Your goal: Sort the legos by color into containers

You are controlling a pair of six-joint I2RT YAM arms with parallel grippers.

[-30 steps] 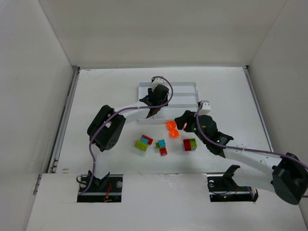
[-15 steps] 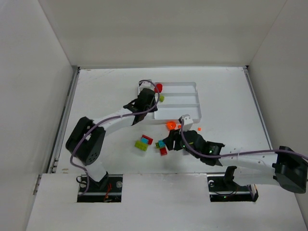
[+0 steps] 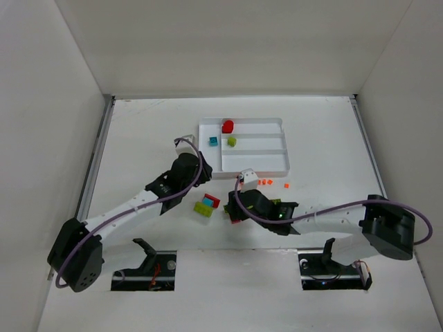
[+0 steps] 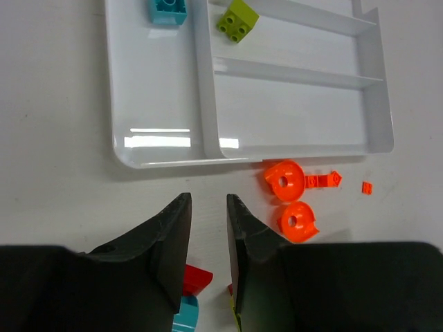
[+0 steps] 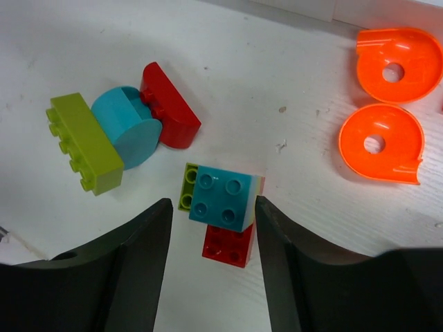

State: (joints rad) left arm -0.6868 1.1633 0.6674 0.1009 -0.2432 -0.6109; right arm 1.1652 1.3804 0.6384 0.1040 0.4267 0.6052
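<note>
The white tray (image 3: 284,148) holds a red brick (image 3: 227,126), a teal brick (image 3: 213,141) and a lime brick (image 3: 232,142); the tray (image 4: 160,156), teal brick (image 4: 166,10) and lime brick (image 4: 237,19) also show in the left wrist view. My left gripper (image 4: 205,199) is narrowly open and empty, just short of the tray's near edge, above a red-and-teal piece (image 4: 190,290). My right gripper (image 5: 212,204) is open with its jaws on either side of a teal square brick (image 5: 225,194), which lies on a red brick (image 5: 232,243) beside a lime one (image 5: 185,185).
A lime long brick (image 5: 83,142), teal round piece (image 5: 128,135) and red curved brick (image 5: 169,104) sit joined to the left. Two orange round pieces (image 5: 394,52) (image 5: 379,142) lie to the right, near the tray. Tiny orange bits (image 3: 264,182) lie by the tray's near edge.
My left arm has drawn back from the tray toward the near left, uncovering the red, lime and teal bricks in it. My right gripper has moved left, over the teal square brick.
</note>
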